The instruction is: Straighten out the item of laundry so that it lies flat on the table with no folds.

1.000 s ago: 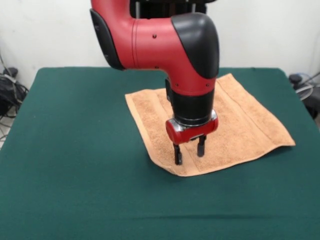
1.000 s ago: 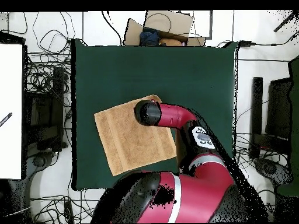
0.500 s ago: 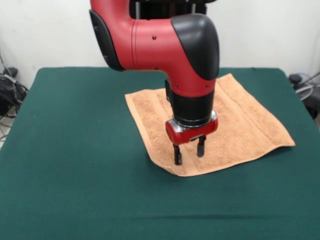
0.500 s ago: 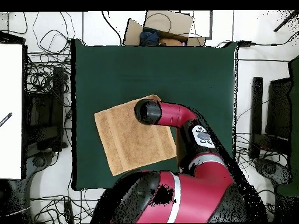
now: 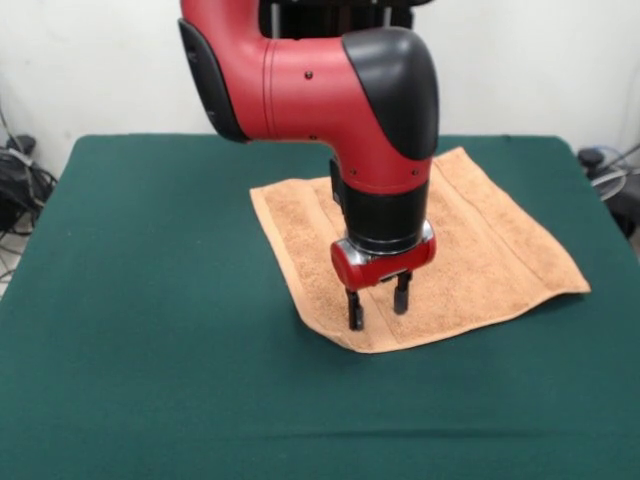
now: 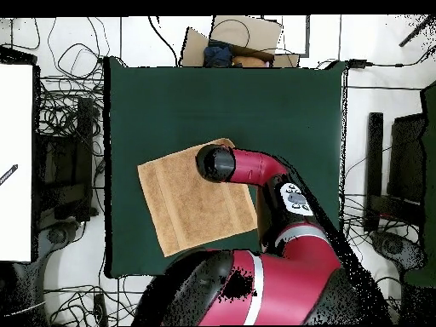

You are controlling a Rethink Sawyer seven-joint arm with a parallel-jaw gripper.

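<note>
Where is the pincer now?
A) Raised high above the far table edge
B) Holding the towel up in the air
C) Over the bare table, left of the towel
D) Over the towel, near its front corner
D: in the front view the open pincer hangs low over the towel, near its front corner.

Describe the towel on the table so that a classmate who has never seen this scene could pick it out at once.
Start from the large dark green table that fills the front view. Near its middle, under the red arm's open gripper, lies the towel, spread out almost flat. It is the only cloth there: orange-tan, roughly square, turned slightly from the table's edges, with woven bands running across it.
</note>
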